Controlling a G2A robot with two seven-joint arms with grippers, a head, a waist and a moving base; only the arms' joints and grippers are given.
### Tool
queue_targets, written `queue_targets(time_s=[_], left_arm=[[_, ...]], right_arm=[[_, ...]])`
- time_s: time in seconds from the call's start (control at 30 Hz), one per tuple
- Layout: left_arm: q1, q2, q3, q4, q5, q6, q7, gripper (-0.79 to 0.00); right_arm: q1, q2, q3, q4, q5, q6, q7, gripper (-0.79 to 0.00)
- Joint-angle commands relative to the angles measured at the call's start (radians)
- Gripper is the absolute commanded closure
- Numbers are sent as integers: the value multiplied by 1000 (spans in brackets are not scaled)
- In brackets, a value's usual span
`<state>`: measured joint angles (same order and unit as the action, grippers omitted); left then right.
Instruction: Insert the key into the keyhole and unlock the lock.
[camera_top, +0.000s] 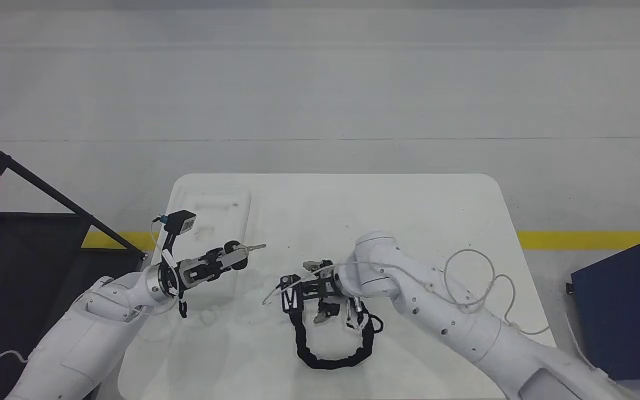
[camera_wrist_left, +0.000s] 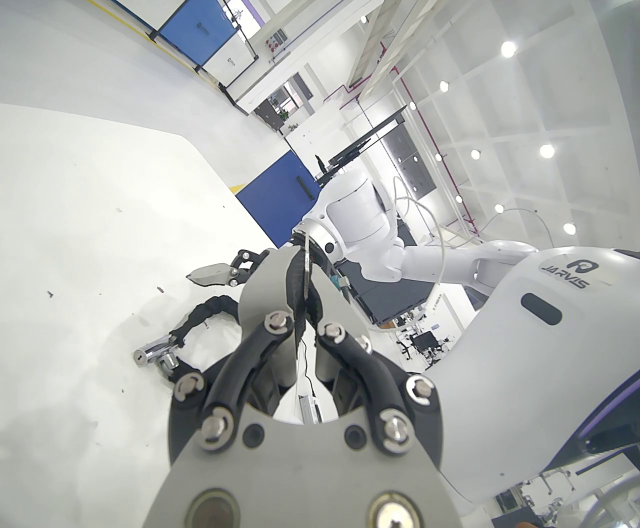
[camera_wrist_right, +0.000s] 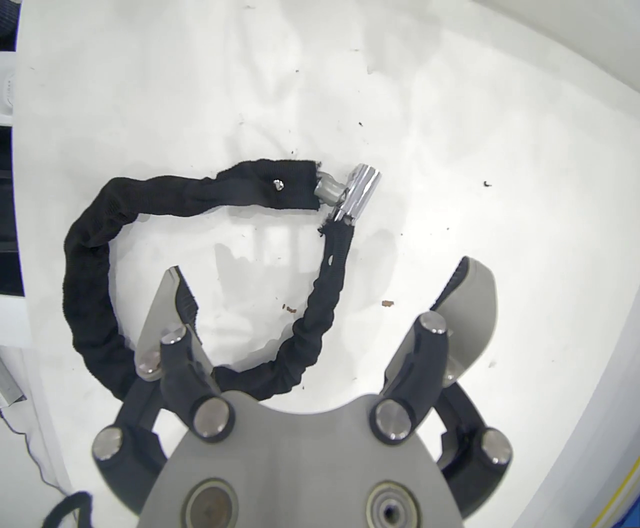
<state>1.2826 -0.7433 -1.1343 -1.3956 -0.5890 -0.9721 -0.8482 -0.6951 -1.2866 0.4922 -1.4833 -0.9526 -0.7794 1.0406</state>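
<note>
The left gripper (camera_wrist_left: 300, 270) has its two grey fingers pressed together on a small silver metal key (camera_top: 252, 247). The blade of the key sticks out in front of the fingertips, free in the air above the white table (camera_top: 430, 210). In the left wrist view the key is seen only from its thin edge between the black pads, so its shape is not clear there.

The right gripper (camera_wrist_right: 320, 270) hangs over the table with its fingers (camera_wrist_right: 172, 300) spread wide apart and nothing between the pads. The lock is a short shiny chrome cylinder (camera_wrist_right: 361, 192) that joins the two ends of a chain covered with a black fabric sleeve (camera_wrist_right: 90, 280). The cylinder lies on the table just ahead of the open fingertips, without touching them. One end of the sleeved chain runs back from the cylinder between the two fingers and passes under the body of the gripper. The rest of the loop curves around outside one finger.

From the left gripper, the cylinder (camera_wrist_left: 152, 352) lies lower and to one side of the held key, apart from it. Its round end face, which has a small dark slot, is turned toward this gripper.
</note>
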Motion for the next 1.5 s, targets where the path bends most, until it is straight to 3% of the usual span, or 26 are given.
queue_targets(time_s=[0.0, 0.03, 0.07, 0.1, 0.17, 0.23, 0.3, 0.93, 1.27, 1.47], left_arm=[[0, 0, 0, 0, 0, 0, 0, 0], [0, 0, 0, 0, 0, 0, 0, 0], [0, 0, 0, 0, 0, 0, 0, 0], [0, 0, 0, 0, 0, 0, 0, 0], [0, 0, 0, 0, 0, 0, 0, 0], [0, 0, 0, 0, 0, 0, 0, 0], [0, 0, 0, 0, 0, 0, 0, 0], [0, 0, 0, 0, 0, 0, 0, 0], [0, 0, 0, 0, 0, 0, 0, 0], [0, 0, 0, 0, 0, 0, 0, 0]], right_arm=[[49, -7, -46, 18, 60, 19, 19, -785], [68, -11, -63, 28, 84, 25, 26, -785], [83, -15, -83, 43, 104, 31, 31, -733], [99, -19, -99, 58, 121, 36, 36, -631], [125, -26, -125, 87, 138, 48, 48, -610], [139, -34, -144, 111, 158, 47, 47, -459], [151, -40, -157, 132, 172, 43, 43, -391], [201, -98, -200, 276, 168, 15, 2, -348], [218, -152, -236, 366, 156, 8, -7, -283], [223, -178, -248, 407, 148, 2, -19, -197]])
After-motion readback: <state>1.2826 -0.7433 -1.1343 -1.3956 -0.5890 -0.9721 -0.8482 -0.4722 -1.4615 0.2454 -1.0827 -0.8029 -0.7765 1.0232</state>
